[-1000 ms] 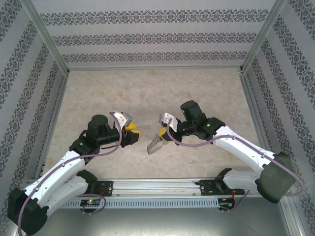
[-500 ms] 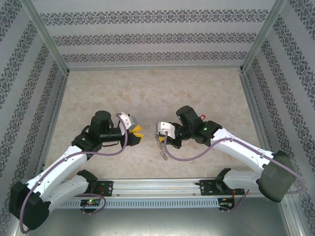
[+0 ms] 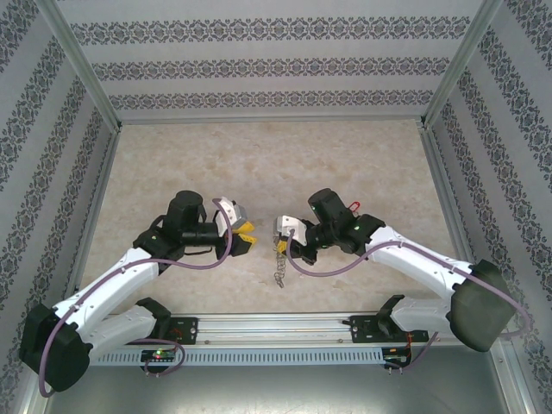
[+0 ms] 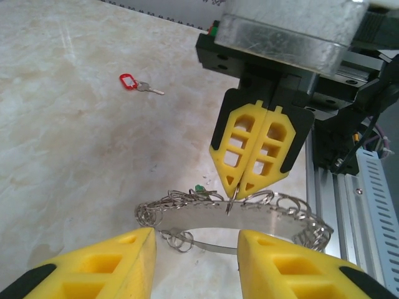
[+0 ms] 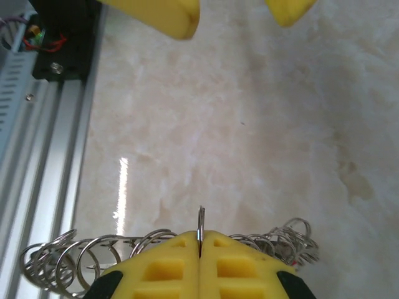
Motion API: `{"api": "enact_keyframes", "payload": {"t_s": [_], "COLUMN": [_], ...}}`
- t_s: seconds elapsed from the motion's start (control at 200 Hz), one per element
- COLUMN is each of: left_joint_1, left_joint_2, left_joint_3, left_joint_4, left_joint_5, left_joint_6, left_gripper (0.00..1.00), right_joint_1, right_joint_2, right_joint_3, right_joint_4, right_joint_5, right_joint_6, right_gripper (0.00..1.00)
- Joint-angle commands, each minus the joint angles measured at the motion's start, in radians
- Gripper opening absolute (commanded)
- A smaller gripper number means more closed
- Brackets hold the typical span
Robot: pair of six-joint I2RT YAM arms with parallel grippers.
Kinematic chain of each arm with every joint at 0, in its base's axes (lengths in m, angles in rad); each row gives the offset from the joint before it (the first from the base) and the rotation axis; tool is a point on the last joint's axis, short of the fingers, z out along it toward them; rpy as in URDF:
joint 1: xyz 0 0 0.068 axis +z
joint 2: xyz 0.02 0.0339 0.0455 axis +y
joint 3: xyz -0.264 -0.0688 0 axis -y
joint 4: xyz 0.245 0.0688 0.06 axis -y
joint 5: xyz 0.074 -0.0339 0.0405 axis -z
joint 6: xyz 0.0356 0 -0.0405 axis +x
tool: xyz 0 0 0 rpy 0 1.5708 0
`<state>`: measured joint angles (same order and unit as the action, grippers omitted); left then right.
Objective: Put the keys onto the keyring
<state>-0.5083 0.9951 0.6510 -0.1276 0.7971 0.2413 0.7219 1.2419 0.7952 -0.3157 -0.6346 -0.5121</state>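
The right claw (image 4: 235,189) is clamping the keyring (image 4: 268,220) above the bench (image 4: 75,156). The left claw (image 4: 196,241) is hovering part-open and empty. The red key (image 4: 134,83) is lying loose, not yet threaded.

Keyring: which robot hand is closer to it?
Right. The right gripper is pinched shut on the keyring; the left gripper faces it with fingers apart, a small gap away.

The left gripper (image 3: 248,238) slid right toward frame centre, jaws narrowing. The right gripper (image 3: 279,244) turned, and the keyring (image 3: 279,266) swung from slanted to hanging edge-on.
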Motion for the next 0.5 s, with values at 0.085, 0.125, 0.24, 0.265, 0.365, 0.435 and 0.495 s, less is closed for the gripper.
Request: {"api": "enact_keyframes", "payload": {"t_s": [0.085,0.125,0.24,0.265,0.365,0.435,0.495], "left_joint_1": [-0.038,-0.046,-0.064,-0.067,-0.078,-0.085,-0.092], "left_joint_2": [0.026,0.034,0.059,0.063,0.084,0.098,0.113], "left_joint_3": [-0.005,-0.009,-0.015,-0.017,-0.022,-0.019,-0.015], "left_joint_4": [0.029,0.041,0.070,0.075,0.092,0.100,0.101], "left_joint_5": [0.060,0.063,0.071,0.070,0.069,0.070,0.078], "left_joint_6": [0.038,0.038,0.042,0.044,0.057,0.065,0.075], "left_gripper": [0.38,0.38,0.38,0.38,0.38,0.38,0.38], "right_joint_1": [-0.019,-0.019,-0.021,-0.020,-0.021,-0.021,-0.020], "right_joint_2": [0.030,0.030,0.026,0.023,0.015,0.009,0.004], "right_joint_3": [-0.004,-0.002,-0.007,-0.008,-0.012,-0.016,-0.018], "right_joint_4": [0.052,0.054,0.061,0.061,0.060,0.058,0.058], "right_joint_5": [-0.114,-0.111,-0.114,-0.117,-0.116,-0.115,-0.113], "right_joint_6": [0.085,0.083,0.065,0.063,0.054,0.052,0.053], "right_gripper": [0.00,0.00,0.00,0.00,0.00,0.00,0.00]}}
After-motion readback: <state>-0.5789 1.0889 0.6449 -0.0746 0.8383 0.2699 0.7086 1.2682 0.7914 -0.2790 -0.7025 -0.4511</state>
